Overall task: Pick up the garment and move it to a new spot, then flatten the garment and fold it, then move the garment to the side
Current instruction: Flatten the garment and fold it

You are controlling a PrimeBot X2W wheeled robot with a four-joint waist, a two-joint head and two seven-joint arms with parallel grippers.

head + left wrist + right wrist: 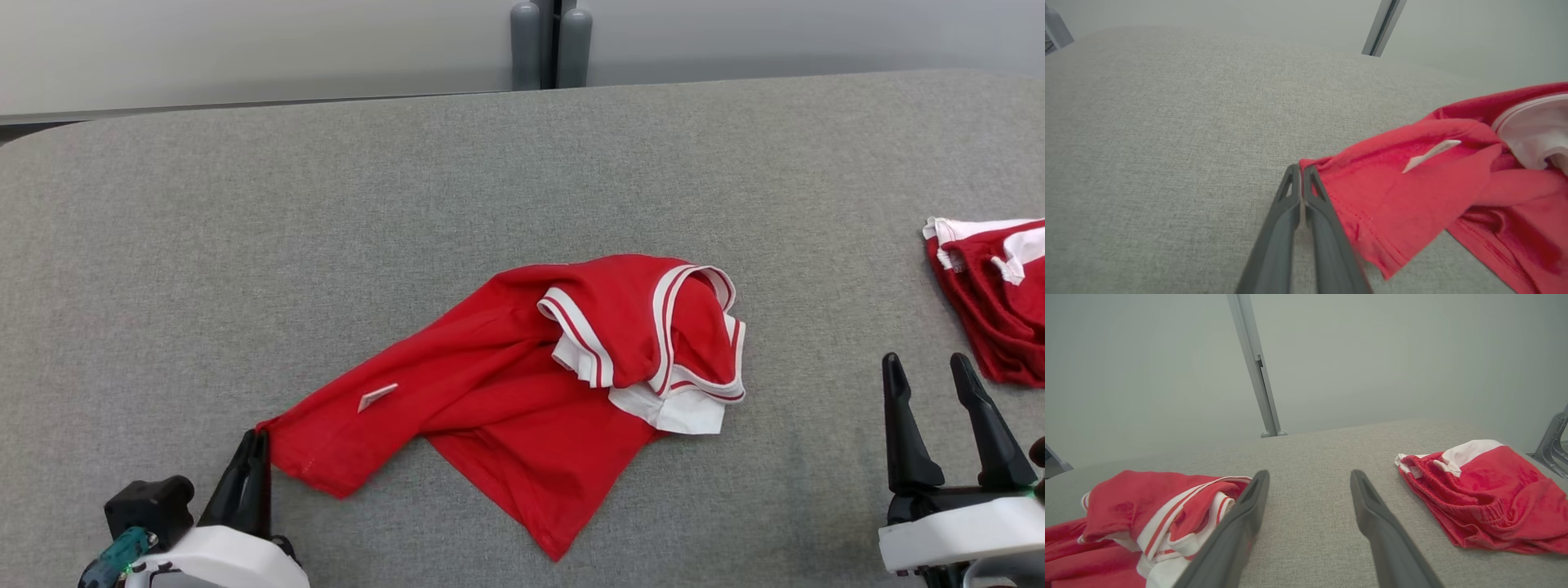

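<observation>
Down at the lower left of the head view, the left gripper [255,441] has its fingers pressed fully together right at the near-left corner of the red garment [506,384]. The garment sprawls crumpled across the middle of the grey counter [245,245], its white-trimmed collar and sleeves bunched toward the upper right. A corner looks like a sensible place to lift from, though whether cloth is truly pinched cannot be told. At the lower right the right gripper [925,363] stands with fingers spread wide, holding nothing, probably free for a second corner. The count: two grippers, two red garments, the second garment [992,302] heaped at the right edge, well apart, and one small white tag [377,398].
</observation>
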